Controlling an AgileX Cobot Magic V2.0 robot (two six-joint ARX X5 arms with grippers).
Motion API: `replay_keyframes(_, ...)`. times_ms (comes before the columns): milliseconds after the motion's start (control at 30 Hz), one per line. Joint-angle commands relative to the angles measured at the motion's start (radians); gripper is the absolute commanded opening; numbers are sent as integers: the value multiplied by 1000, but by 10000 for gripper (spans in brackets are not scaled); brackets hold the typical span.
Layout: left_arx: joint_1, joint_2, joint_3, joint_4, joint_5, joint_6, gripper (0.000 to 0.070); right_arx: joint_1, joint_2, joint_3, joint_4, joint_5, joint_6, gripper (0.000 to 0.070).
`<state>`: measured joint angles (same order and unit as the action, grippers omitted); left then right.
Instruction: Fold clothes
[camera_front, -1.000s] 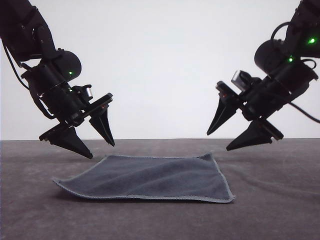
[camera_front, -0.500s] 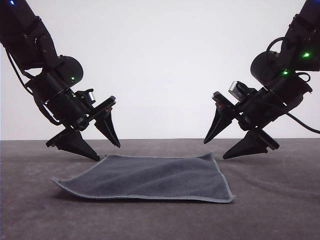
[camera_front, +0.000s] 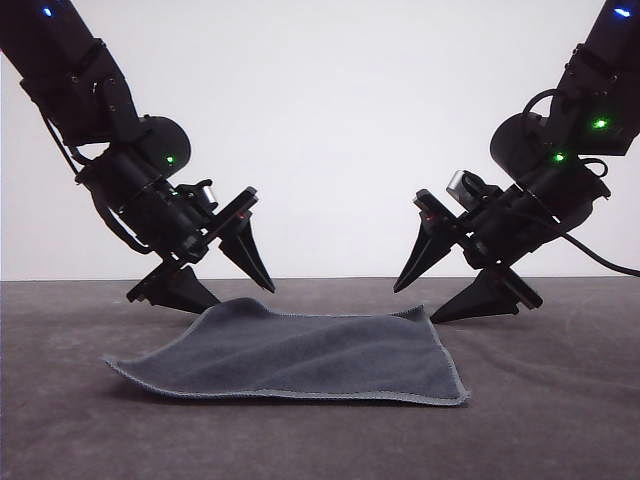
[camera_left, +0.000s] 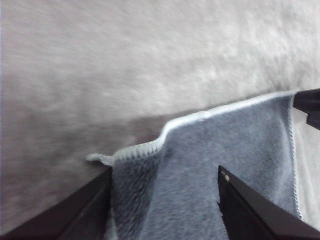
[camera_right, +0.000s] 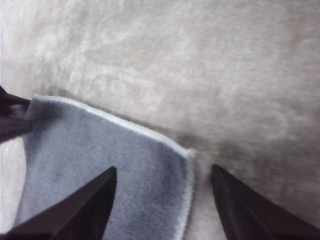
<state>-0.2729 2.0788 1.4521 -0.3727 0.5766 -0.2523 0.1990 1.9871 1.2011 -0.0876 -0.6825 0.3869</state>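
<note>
Table surface (camera_front: 560, 420): A dark grey, matte, faintly mottled surface is seen across the lower part of the front view, against a plain white backdrop. In both wrist views it is rendered pale and blurred.

Cloth (camera_front: 310, 358): One small square cloth is laid at lower centre of the front view, dark grey face up, with a light-grey stitched edge. It is spread nearly flat, with soft ripples; the far left part is raised into a low hump. In the left wrist view (camera_left: 220, 165) a stitched corner is seen curled and lifted off the table. In the right wrist view (camera_right: 100, 165) a corner is seen slightly turned up.

Left gripper (camera_front: 215, 278): Placed at centre left of the front view, tilted downward over the cloth's far left corner. Its fingers are spread wide and nothing is held. The lower finger is set low at the cloth's far edge; contact cannot be confirmed. In the left wrist view (camera_left: 165, 200) the cloth's corner is framed between the two black fingers.

Right gripper (camera_front: 432, 300): Placed at centre right of the front view, tilted downward by the cloth's far right corner. Its fingers are spread wide and nothing is held. In the right wrist view (camera_right: 162, 200) the cloth's corner is seen between the fingers.
</note>
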Motion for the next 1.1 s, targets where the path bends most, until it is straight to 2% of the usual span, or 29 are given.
replay_keyframes(0, -5, 34, 14, -1, 7, -4, 395, 9, 33, 12, 6, -9, 24, 393)
replay_keyframes(300, -5, 34, 14, 3, 7, -3, 395, 20, 33, 13, 12, -33, 26, 386)
replay_keyframes(400, -3, 34, 14, 6, 2, -4, 383, 21, 33, 13, 12, -15, 35, 281)
replay_keyframes(467, -2, 34, 14, 6, -1, -3, 284, 21, 33, 13, 11, -10, 35, 210)
replay_keyframes(567, -1, 34, 14, 7, -1, -3, 47, 22, 33, 13, 6, 13, 36, 132)
replay_keyframes(600, -1, 34, 14, 7, -2, -3, 5, 22, 33, 13, 4, 19, 36, 103)
replay_keyframes(700, -1, 34, 14, 8, -5, -3, 0, 22, 33, 13, 4, 22, 35, 4)
replay_keyframes(1067, 11, 25, 14, -6, 9, 7, 0, 23, 25, 13, 9, 6, 4, 0)
